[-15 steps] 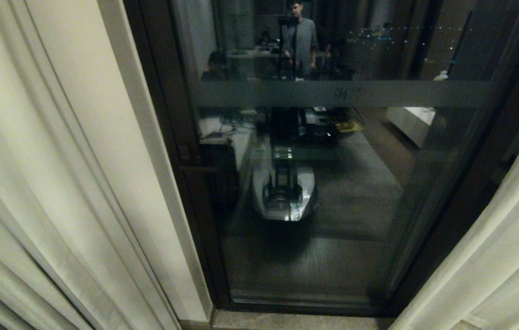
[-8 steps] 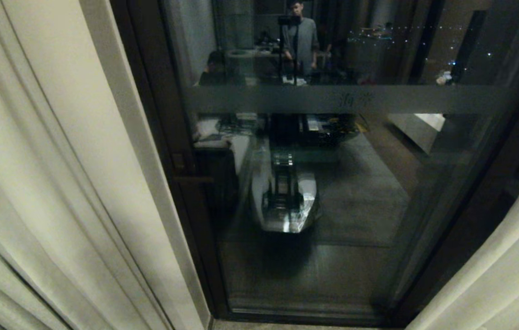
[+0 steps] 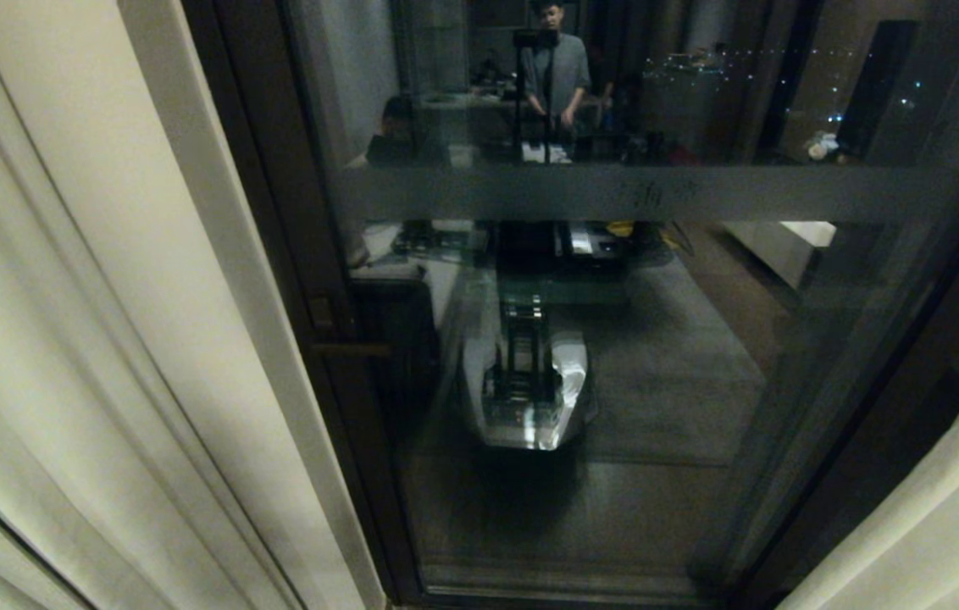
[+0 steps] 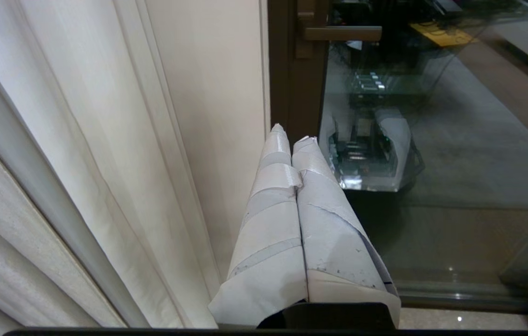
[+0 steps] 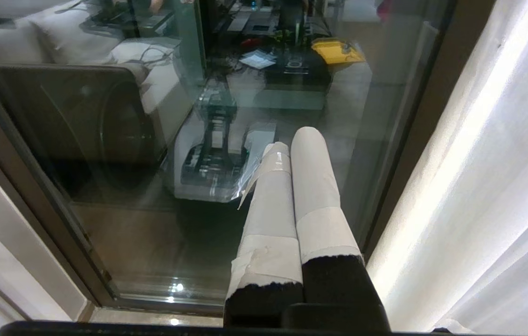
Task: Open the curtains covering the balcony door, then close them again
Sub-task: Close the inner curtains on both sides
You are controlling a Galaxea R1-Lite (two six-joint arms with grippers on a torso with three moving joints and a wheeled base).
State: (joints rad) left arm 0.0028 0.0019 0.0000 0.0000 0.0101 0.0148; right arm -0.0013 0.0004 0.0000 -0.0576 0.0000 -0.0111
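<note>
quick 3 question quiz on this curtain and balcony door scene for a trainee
1. True or false: the curtains fully cover the balcony door.
2. The left gripper is: A) shut and empty, B) open, C) shut on fabric.
3. What crosses the door's glass horizontally?

Key:
1. False. The panels hang apart at either side, glass bare between them.
2. A. The right gripper is the same, its taped fingers together near the right panel.
3. A frosted band.
</note>
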